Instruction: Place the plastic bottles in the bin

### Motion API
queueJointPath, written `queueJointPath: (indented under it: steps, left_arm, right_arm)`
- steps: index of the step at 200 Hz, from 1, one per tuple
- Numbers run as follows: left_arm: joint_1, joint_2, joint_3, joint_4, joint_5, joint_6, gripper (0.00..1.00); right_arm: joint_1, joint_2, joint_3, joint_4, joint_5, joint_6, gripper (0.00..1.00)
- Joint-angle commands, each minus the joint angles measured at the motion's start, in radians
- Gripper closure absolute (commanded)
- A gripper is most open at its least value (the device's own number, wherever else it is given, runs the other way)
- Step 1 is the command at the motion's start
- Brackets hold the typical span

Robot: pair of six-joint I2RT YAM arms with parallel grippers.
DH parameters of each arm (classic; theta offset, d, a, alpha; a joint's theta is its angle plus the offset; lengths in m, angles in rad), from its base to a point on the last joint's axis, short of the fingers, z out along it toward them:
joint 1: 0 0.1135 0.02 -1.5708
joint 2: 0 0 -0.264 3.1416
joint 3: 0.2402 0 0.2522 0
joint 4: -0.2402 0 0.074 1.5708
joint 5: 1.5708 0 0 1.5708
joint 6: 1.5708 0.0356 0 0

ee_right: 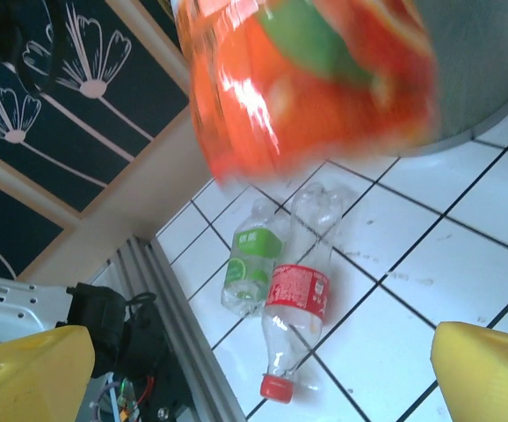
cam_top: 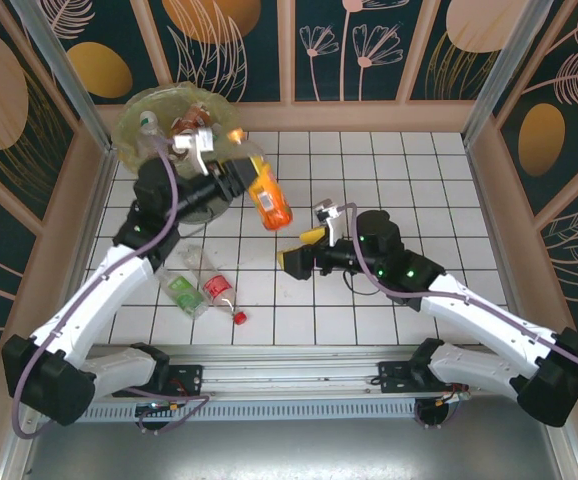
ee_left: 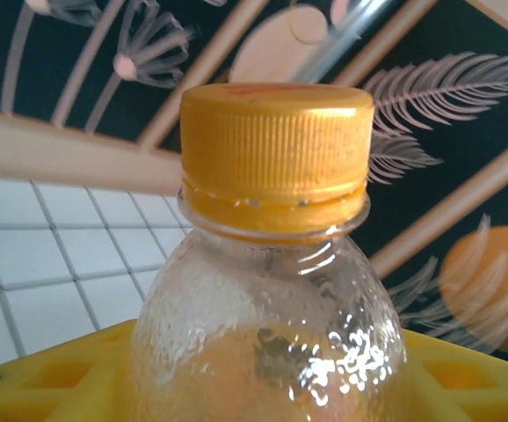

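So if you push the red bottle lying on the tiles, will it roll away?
Probably yes: the red-label bottle is round and lies on its side on smooth tiles. It looks empty, so likely very light. The green-label bottle beside it might block it.

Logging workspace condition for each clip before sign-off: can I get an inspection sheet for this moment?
Surface: white tiled table.
Job's things: orange-label bottle held aloft; green-label bottle and red-label bottle lying side by side on the tiles; bin at far left, bottles inside.
Clutter: nothing seen.
Grippers: left gripper shut on orange-label bottle's upper body; right gripper open, empty.
Cables: purple cable along left arm; wires at base rail.
Surroundings: dark floral wall panels, wooden frames.
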Motion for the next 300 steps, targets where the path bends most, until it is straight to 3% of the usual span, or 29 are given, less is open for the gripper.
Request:
queueJointPath:
  steps: [1,80,110,153,230,269,300]
  left_arm:
    - [0.064,0.054,0.166,-0.239,-0.087,0.161,0.41]
    - [0.184,0.308,0.68,-0.552,-0.429,0.397,0.41]
    - [0.205,0.419,0.856,-0.653,-0.492,0.484,0.41]
    - [0.209,0.516,0.962,-0.703,-0.583,0.572,0.41]
    - [0.208,0.687,1.112,-0.847,-0.873,0.692,0.44]
    - [0.208,0.769,1.213,-0.943,-0.965,0.709,0.44]
    - [0.208,0.827,1.259,-0.976,-0.967,0.713,0.42]
  right_arm:
    - [-0.013,-0.038,0.037,-0.021,0.055,-0.039,0.01]
    - [-0.027,-0.086,0.003,-0.035,0.089,-0.044,0.01]
    - [-0.037,-0.099,-0.01,-0.032,0.089,-0.042,0.01]
    - [-0.044,-0.111,-0.016,-0.036,0.089,-0.039,0.02]
    - [-0.054,-0.13,-0.036,-0.045,0.099,-0.028,0.02]
    - [-0.06,-0.121,-0.042,-0.037,0.095,-0.023,0.02]
    - [-0.064,-0.119,-0.04,-0.043,0.095,-0.022,0.02]
